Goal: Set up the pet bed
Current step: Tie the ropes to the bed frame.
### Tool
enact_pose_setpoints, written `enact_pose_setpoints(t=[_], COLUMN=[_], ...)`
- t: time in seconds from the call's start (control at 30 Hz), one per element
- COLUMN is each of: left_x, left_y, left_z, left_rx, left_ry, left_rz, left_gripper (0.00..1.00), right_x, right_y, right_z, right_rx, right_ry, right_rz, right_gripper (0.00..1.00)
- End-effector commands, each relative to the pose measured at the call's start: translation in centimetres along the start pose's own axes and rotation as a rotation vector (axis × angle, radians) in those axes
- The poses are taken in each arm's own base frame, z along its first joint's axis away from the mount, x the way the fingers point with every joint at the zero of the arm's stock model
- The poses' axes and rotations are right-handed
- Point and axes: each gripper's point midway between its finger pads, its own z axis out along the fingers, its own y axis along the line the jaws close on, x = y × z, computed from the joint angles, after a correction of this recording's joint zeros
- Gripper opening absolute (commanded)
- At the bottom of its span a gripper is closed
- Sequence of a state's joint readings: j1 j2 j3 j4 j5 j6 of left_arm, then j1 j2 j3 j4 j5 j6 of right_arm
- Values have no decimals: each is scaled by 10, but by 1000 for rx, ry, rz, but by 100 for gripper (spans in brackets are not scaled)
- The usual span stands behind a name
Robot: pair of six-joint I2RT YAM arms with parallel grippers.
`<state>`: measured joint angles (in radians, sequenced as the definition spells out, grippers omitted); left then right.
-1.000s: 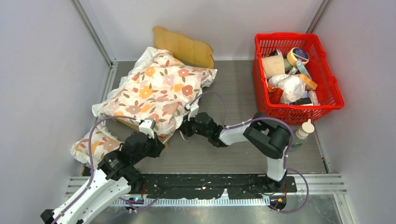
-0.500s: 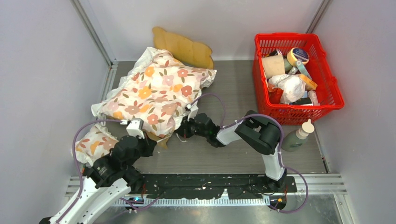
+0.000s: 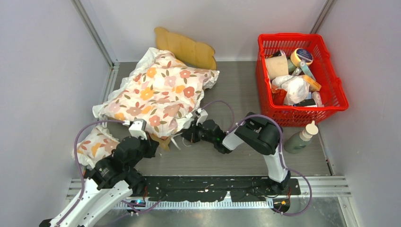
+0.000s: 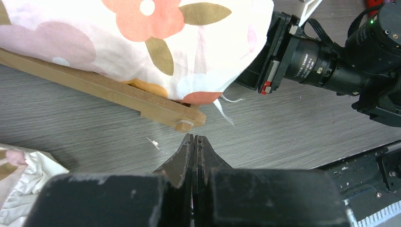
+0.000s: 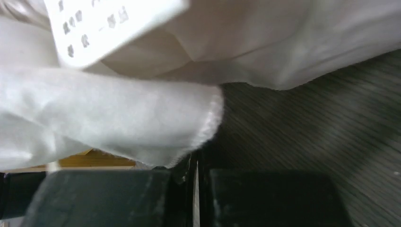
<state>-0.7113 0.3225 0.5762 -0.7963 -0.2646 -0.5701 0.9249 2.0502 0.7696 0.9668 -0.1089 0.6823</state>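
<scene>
Leftward and back went the left end effector (image 4: 195, 139) over 1 second; it sat closed, empty, just short of the pet bed (image 4: 108, 90). The right end effector (image 5: 196, 158) was closed at the floral cushion (image 3: 158, 92), grip unclear. With the cushion crooked over the bed, setup looked unfinished.

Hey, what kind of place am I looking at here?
Probably a robot lab test cell, not a home: two arms bolted to a black rail, plain grey walls boxing in the workspace, and a red basket of mixed props.
</scene>
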Motion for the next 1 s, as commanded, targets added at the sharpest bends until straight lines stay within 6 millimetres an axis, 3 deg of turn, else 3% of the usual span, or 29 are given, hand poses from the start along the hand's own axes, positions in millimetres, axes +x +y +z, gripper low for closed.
enact_pose_setpoints(t=[0.0, 0.03, 0.07, 0.1, 0.13, 0.17, 0.27, 0.37, 0.47, 0.6, 0.83, 0.93, 0.97], left_x=[-36, -40, -43, -46, -50, -55, -70, -85, -90, -88, -72, -68, -68], left_y=[-2, 1, 5, 10, 14, 18, 29, 38, 41, 52, 74, 92, 97], left_z=[-10, -13, -16, -18, -20, -23, -28, -33, -37, -36, -24, -23, -23], left_rx=[-21, -44, -73, -105, -139, -171, -260, -345, -369, -418, -536, -639, -666], left_ry=[-121, -125, -126, -124, -123, -124, -131, -145, -152, -144, -81, -79, -92], left_rz=[-52, -53, -50, -39, -25, -5, 53, 74, 39, -15, -156, -186, -199], left_gripper=[0, 10, 24, 30, 33, 34, 40, 49, 52, 54, 60, 68, 69], right_x=[-30, -37, -40, -46, -56, -53, -61, -56, -55, -48, -20, -28, -45], right_y=[1, 7, 8, 15, 24, 23, 32, 28, 42, 61, 90, 99, 107], right_z=[-9, -14, -17, -24, -31, -35, -50, -62, -70, -69, -43, -52, -60], right_rx=[43, 47, 56, 59, 47, 61, 68, 96, 66, 4, -96, -100, -95], right_ry=[-82, -81, -81, -79, -92, -72, -67, -48, -53, -60, -31, -47, -88], right_rz=[-4, -2, -1, -2, -9, -12, -30, -49, -97, -151, -188, -189, -196], right_gripper=[17, 35, 43, 52, 54, 56, 59, 57, 55, 54, 55, 56, 57])
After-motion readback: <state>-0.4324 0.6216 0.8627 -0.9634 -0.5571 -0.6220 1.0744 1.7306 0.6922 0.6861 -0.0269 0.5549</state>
